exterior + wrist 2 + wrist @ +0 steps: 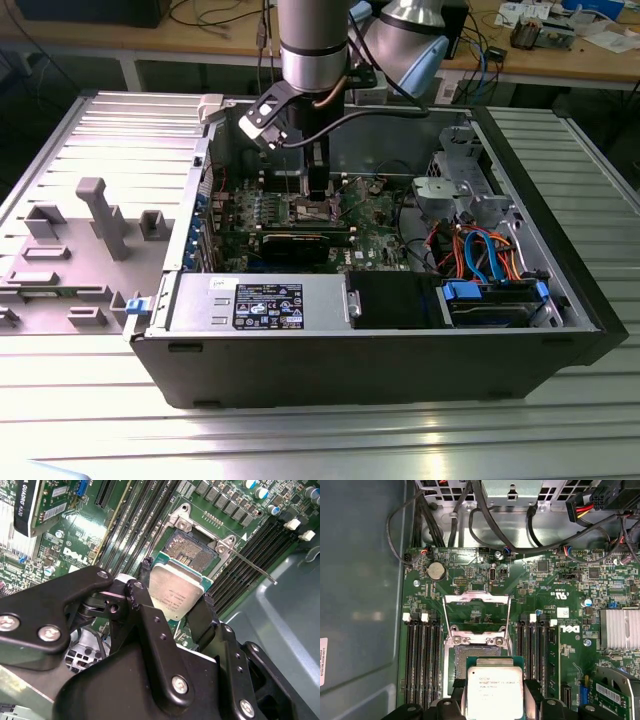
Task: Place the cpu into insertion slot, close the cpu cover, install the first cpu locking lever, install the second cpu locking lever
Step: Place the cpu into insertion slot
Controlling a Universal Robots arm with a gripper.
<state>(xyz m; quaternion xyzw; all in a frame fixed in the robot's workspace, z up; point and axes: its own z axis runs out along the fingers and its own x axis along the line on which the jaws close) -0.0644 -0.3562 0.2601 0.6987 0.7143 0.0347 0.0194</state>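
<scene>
My gripper (174, 594) is shut on the cpu (176, 592), a flat silver-grey square chip held by two opposite edges between black fingers (141, 597). In both wrist views the chip hangs close over the insertion slot (189, 549), covering part of it. The slot's dark gold-tinged contact field (457, 661) shows beside the cpu (495, 687). Beyond the slot, the cpu cover (476, 599) stands swung open as a thin metal frame. A thin locking lever (251, 566) sticks out from the socket's corner. In the exterior view the gripper (316, 192) reaches down into the open computer case over the green board.
Long black memory slots (422, 660) flank the socket on both sides. A black graphics card (300, 242) lies across the board, with a finned heatsink (619, 627) nearby. Black cables (485, 515) run along the board's edge. The case wall (360, 605) is close beside the socket.
</scene>
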